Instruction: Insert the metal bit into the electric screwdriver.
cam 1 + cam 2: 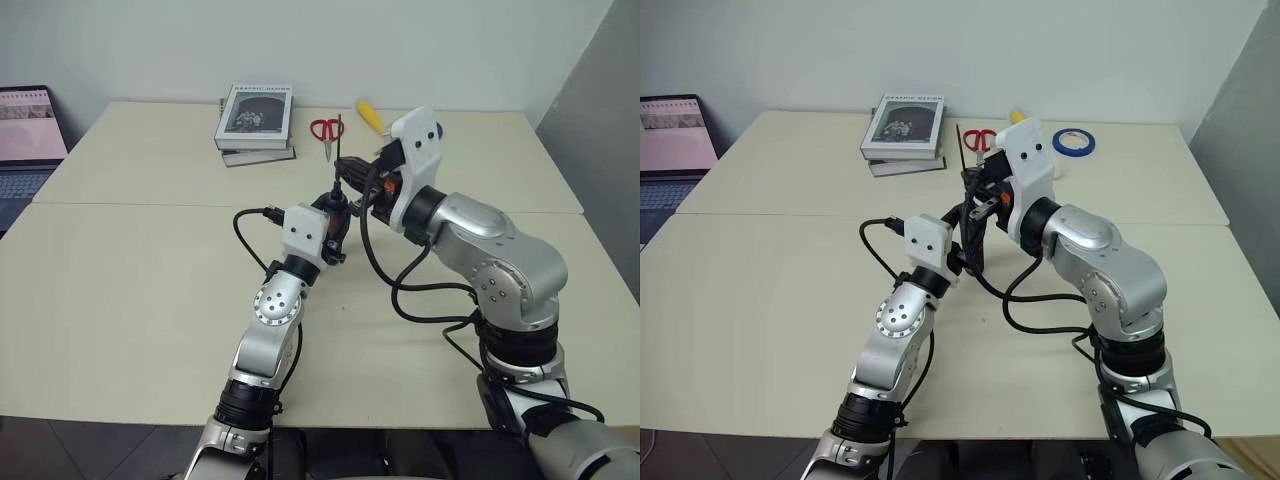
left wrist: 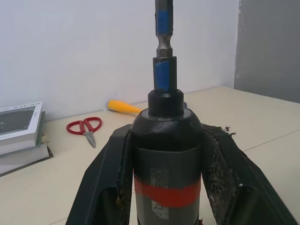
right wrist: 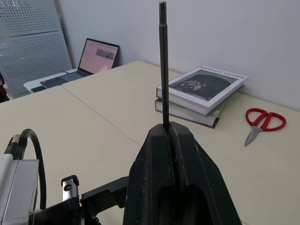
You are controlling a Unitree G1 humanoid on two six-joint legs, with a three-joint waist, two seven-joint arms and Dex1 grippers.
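Cream tabletops [image 1: 120, 300] pushed together before a pale wall carry the scene, with two arms meeting above the middle of the surface. At centre, the left gripper [image 2: 164, 187] is clamped around the electric screwdriver [image 2: 166, 159], its dark body with the red band standing upright between the two black fingers [image 2: 101, 183]. Directly above the blue-marked tip of the tool, the metal bit [image 3: 163, 61] rises straight up, pinched at one end by the right gripper [image 3: 171, 140], whose fingers are pressed together on the thin rod. From the left wrist view, the bit's lower end sits at the mouth of the screwdriver's collar; whether it is seated inside cannot be told. At the far side of the table lie a stack of books [image 1: 253, 122], red-handled scissors [image 1: 327, 132] and a yellow-handled tool [image 1: 371, 115], with a roll of blue tape [image 1: 1073, 142] to the far right. A laptop [image 1: 28, 150] stands open at the far left edge.
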